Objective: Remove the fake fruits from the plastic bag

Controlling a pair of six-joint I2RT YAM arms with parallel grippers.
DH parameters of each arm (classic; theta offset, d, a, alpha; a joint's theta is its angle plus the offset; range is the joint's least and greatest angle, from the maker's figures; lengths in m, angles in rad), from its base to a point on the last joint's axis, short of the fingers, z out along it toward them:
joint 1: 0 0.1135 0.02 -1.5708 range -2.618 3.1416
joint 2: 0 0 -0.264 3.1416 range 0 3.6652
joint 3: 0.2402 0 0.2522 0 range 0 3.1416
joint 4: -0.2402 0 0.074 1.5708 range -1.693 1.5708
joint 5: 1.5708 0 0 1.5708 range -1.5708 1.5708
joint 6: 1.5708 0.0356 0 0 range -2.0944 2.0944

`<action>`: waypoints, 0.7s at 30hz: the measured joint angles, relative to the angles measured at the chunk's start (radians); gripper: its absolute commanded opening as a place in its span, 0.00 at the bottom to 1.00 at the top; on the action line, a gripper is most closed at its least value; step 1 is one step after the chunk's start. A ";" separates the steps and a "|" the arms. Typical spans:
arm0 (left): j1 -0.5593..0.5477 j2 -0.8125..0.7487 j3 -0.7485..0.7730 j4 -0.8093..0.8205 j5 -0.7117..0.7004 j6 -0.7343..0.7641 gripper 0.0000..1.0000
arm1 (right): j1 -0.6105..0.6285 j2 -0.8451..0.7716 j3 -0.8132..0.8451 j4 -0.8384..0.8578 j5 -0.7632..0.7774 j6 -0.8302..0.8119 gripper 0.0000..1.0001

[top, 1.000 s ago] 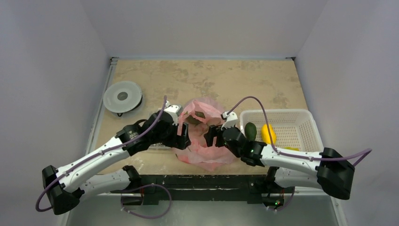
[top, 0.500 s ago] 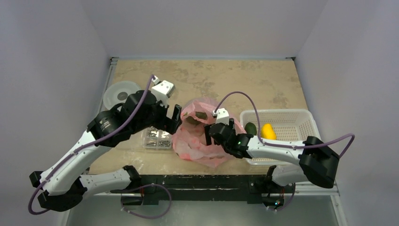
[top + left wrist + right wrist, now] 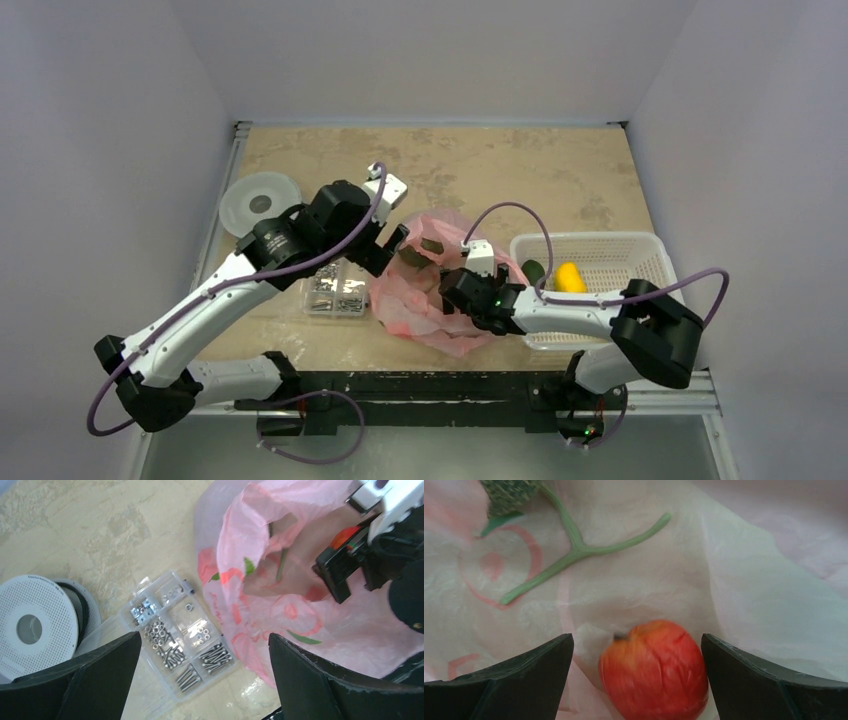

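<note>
A crinkly translucent pink plastic bag (image 3: 425, 300) lies midway along the near edge of a tan mottled table (image 3: 520, 170). The right gripper (image 3: 636, 639), jaws spread wide, reaches inside it, a glossy red-orange fake fruit (image 3: 654, 672) between its fingers. The left gripper (image 3: 388, 248) hangs released over the bag's left rim.

One pink plastic bag (image 3: 440, 325) lies near the table's front edge. Three fake fruits show: one red-orange fruit (image 3: 654, 672) inside the bag, and one dark green fruit (image 3: 534, 270) and one yellow fruit (image 3: 570, 276) in the single white basket (image 3: 620, 250) at the right edge. Also one forked green stem (image 3: 574, 550), one clear parts box (image 3: 182, 640) and one white round disc (image 3: 260, 203).
</note>
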 measured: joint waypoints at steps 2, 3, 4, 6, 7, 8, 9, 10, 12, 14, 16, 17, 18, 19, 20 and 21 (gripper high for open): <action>0.022 -0.005 -0.053 0.024 0.002 0.032 1.00 | 0.000 0.026 -0.006 0.000 -0.001 0.040 0.96; 0.039 -0.010 -0.087 0.042 0.005 0.048 1.00 | 0.000 0.030 -0.015 0.006 -0.001 0.055 0.94; 0.055 -0.020 -0.124 0.059 0.005 0.060 1.00 | 0.000 0.029 -0.029 0.015 -0.001 0.068 0.93; 0.087 -0.050 -0.201 0.095 0.006 0.076 1.00 | 0.000 0.029 -0.056 0.031 0.000 0.084 0.85; 0.098 -0.066 -0.229 0.108 0.006 0.079 1.00 | 0.001 0.029 -0.064 0.037 0.001 0.088 0.82; 0.107 -0.087 -0.260 0.125 0.006 0.080 1.00 | 0.002 0.028 -0.068 0.048 0.003 0.089 0.80; 0.111 -0.111 -0.290 0.145 0.009 0.083 1.00 | 0.002 0.028 -0.071 0.061 0.002 0.088 0.78; 0.113 -0.135 -0.319 0.167 0.015 0.084 0.99 | 0.003 0.027 -0.074 0.079 0.001 0.080 0.73; 0.115 -0.170 -0.362 0.200 0.034 0.086 0.97 | 0.005 0.027 -0.074 0.116 0.002 0.051 0.61; 0.115 -0.175 -0.385 0.224 0.062 0.087 0.95 | 0.005 0.027 -0.071 0.158 0.001 0.014 0.50; 0.115 -0.149 -0.391 0.240 0.095 0.091 0.94 | 0.006 0.023 -0.064 0.196 0.000 -0.018 0.41; 0.115 -0.132 -0.391 0.246 0.107 0.093 0.94 | 0.006 0.018 -0.063 0.218 -0.001 -0.032 0.36; 0.115 -0.117 -0.391 0.251 0.119 0.093 0.94 | 0.006 0.010 -0.061 0.238 -0.002 -0.050 0.32; 0.115 -0.101 -0.391 0.256 0.130 0.093 0.94 | 0.006 -0.002 -0.060 0.256 -0.004 -0.063 0.29; 0.115 -0.089 -0.391 0.258 0.139 0.094 0.94 | 0.006 -0.016 -0.059 0.272 -0.005 -0.076 0.26; 0.115 -0.079 -0.392 0.259 0.146 0.095 0.94 | 0.006 -0.034 -0.059 0.285 -0.010 -0.085 0.25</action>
